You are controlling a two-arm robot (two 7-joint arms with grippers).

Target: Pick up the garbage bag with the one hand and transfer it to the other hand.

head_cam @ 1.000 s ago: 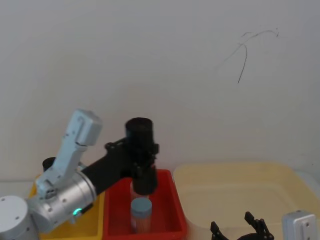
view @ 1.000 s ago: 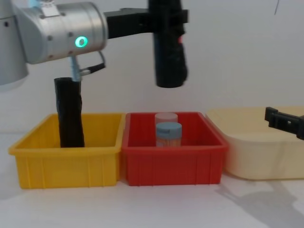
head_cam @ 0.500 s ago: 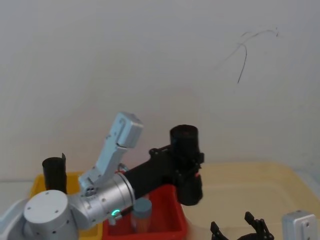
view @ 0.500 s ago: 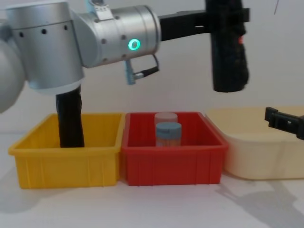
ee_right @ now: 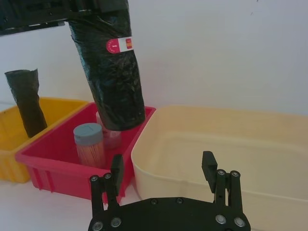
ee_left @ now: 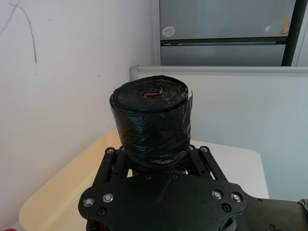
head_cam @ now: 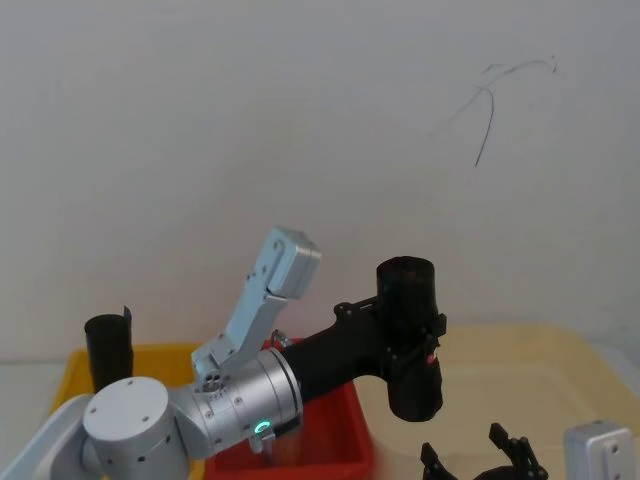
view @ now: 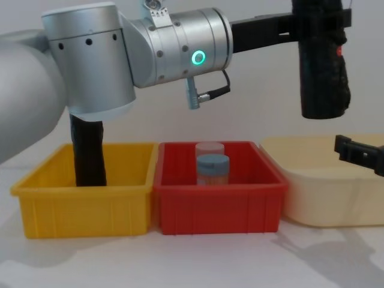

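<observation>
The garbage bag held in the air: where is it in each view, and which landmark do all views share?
Head view: garbage bag low, right of centre, upright in the left gripper.
Chest view: garbage bag top right, above the cream tub.
Left wrist view: garbage bag standing between the jaws.
Right wrist view: garbage bag beyond the right gripper, label showing.
Shared landmark: the cream tub.

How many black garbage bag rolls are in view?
2. One garbage bag roll is held in the air by the left gripper; the other roll stands in the yellow bin. The right gripper sits low, open.
</observation>
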